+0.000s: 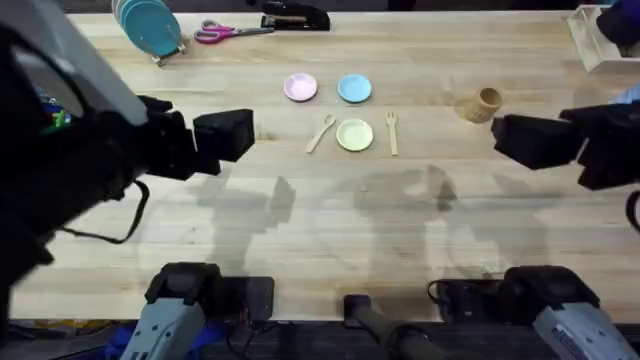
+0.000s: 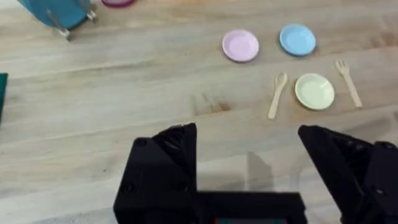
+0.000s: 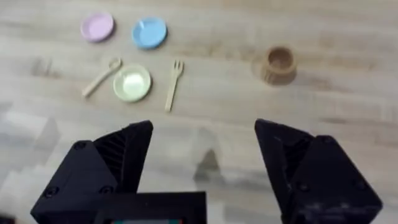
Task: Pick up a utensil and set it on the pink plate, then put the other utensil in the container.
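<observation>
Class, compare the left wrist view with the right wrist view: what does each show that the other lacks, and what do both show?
Left wrist alone: a teal object on a stand at the table's edge. Right wrist alone: the container, standing upright. Both: the pink plate, blue plate, yellow plate, spoon and fork, untouched.

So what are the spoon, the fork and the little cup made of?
The spoon and fork look like pale, unpainted wood with a matte finish, though light plastic is possible. The cup also looks wooden: tan, dull, and ridged round its side, standing upright on the table.
</observation>
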{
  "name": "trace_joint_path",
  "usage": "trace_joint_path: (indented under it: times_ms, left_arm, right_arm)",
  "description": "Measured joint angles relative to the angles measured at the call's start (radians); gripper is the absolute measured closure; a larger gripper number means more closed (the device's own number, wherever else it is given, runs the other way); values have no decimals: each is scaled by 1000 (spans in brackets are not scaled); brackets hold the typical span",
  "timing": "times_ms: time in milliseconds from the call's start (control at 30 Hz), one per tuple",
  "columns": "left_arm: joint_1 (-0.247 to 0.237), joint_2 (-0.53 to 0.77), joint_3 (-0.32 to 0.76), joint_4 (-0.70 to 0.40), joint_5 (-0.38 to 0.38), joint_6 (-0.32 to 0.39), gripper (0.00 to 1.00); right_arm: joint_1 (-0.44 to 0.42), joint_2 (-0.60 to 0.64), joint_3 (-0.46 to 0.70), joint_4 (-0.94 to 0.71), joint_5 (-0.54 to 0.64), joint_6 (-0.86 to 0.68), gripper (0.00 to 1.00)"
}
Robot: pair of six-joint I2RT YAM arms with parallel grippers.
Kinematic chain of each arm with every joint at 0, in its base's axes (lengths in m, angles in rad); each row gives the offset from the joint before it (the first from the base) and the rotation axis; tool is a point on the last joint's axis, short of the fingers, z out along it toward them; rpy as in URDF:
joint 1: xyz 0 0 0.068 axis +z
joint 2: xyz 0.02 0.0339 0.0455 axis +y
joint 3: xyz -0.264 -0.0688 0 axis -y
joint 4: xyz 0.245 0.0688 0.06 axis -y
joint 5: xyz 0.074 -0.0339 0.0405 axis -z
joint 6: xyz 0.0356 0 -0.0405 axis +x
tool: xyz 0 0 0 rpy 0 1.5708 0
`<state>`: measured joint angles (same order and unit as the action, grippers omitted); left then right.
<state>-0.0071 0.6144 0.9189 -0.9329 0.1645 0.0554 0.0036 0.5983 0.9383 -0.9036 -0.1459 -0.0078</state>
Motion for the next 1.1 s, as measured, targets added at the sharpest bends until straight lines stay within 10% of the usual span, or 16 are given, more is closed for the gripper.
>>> trace_joint_path:
  times_ms: [400, 767, 1100]
  left_arm:
    - [0, 183, 95, -101, 32, 60, 6]
    - [-6, 194, 96, -46, 81, 79, 6]
    - [-214, 391, 119, 26, 85, 15, 6]
  right_arm:
    - [0, 341, 186, -180, -64, -141, 4]
    - [0, 370, 193, -155, -73, -166, 4]
    - [0, 370, 193, -153, -72, -169, 4]
